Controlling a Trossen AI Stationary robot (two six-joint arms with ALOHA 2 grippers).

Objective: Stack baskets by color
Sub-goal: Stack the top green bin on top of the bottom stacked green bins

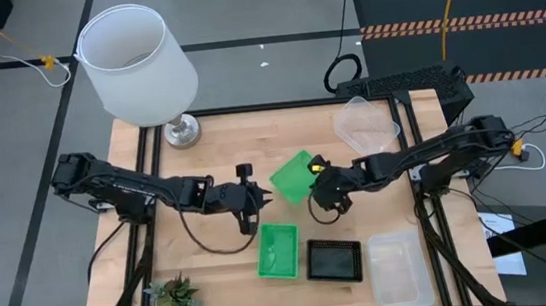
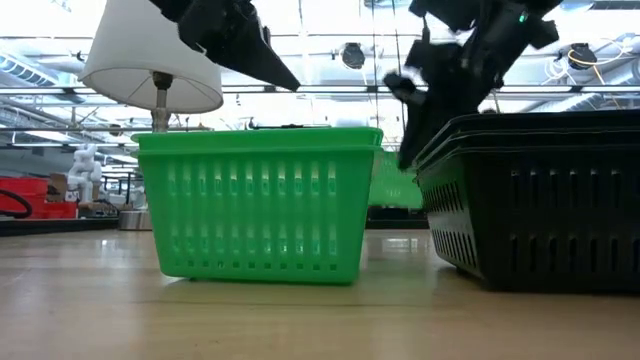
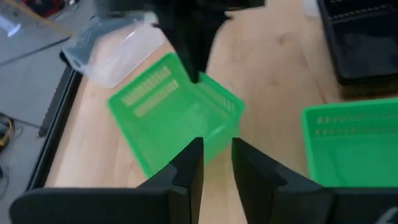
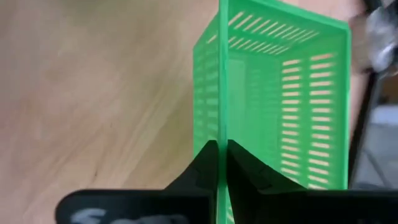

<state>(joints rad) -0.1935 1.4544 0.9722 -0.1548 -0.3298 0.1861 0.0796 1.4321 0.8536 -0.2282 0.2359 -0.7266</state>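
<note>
My right gripper (image 4: 219,146) is shut on a bright green basket (image 1: 292,176) at the table's middle. The basket is tilted, its open top facing my left gripper (image 3: 216,163). That gripper stands just left of it, open, with only bare wood showing between its fingers. Another green basket (image 1: 278,250) rests on its base near the front edge, with a black basket (image 1: 335,260) to its right. One clear basket (image 1: 397,270) sits at the front right. Another clear one (image 1: 366,124) lies at the back right. My right gripper pinches one side wall of the green basket at its rim (image 4: 219,93), one finger inside the basket and one outside. The fingers slant down from the table's right side. The basket hangs tilted from that wall; whether its low corner touches the wood I cannot tell.
A white lamp (image 1: 139,65) stands at the back left corner. A small potted plant (image 1: 174,298) sits at the front left corner. Bare wood lies between the lamp and my left arm.
</note>
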